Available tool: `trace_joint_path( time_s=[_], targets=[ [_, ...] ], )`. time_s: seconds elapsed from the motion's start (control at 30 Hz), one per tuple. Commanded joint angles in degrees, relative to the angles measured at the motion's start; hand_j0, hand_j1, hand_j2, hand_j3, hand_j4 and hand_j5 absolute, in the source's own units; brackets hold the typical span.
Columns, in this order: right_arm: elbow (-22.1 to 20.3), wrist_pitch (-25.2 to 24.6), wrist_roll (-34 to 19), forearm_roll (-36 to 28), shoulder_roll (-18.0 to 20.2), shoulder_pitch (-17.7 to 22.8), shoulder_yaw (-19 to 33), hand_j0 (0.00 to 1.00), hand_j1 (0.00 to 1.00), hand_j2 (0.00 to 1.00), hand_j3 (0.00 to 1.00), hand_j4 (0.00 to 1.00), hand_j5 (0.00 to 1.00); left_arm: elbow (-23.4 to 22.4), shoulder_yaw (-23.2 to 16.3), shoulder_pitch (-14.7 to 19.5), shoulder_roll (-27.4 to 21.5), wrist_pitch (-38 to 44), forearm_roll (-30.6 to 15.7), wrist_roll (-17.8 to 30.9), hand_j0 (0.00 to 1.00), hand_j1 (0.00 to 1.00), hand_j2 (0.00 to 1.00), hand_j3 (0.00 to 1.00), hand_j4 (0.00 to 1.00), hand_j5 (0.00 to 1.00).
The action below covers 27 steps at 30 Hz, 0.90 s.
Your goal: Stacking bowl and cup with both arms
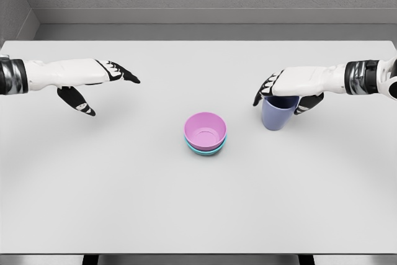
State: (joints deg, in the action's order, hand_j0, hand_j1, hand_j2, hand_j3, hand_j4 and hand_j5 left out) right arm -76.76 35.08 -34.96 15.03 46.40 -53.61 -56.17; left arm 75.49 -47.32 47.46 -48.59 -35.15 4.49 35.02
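Two hands over white table (pixel 93 203). Left hand (pixel 102 85) far left, fingers spread, holding nothing, well apart from everything. Centre: pink bowl (pixel 205 130) nested in teal bowl (pixel 206 149), upright. Right: right hand (pixel 286 93) draped over rim of blue cup (pixel 276 116), fingers curled round it, seemingly gripping; cup upright, near bowls, not touching. Risks: top-down hold slipping on lift, cup tipping or dropping; cup base clipping pink bowl's rim, shoving stack. Nothing between cup and bowls; path open.
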Motion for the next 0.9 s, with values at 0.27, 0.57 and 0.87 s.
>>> trace_joint_path(
  time_s=[0.27, 0.57, 0.87],
  targets=[
    [0.03, -0.08, -0.04, -0.26, 0.01, 0.00, 0.10, 0.60, 0.60, 0.60, 0.60, 0.60, 0.60, 0.00, -0.05, -0.09, -0.01, 0.15, -0.36, -0.02, 1.00, 1.00, 1.00, 1.00, 1.00, 1.00],
    [0.12, -0.08, -0.04, -0.70, 0.01, 0.00, 0.63, 0.55, 0.55, 0.55, 0.55, 0.55, 0.55, 0.00, -0.05, -0.09, -0.01, 0.15, -0.36, -0.02, 1.00, 1.00, 1.00, 1.00, 1.00, 1.00],
    [0.03, -0.08, -0.04, -1.23, -0.08, 0.00, 3.35, 0.55, 0.55, 0.55, 0.55, 0.55, 0.55, 0.00, -0.05, -0.09, -0.01, 0.15, -0.36, -0.02, 1.00, 1.00, 1.00, 1.00, 1.00, 1.00]
  ],
)
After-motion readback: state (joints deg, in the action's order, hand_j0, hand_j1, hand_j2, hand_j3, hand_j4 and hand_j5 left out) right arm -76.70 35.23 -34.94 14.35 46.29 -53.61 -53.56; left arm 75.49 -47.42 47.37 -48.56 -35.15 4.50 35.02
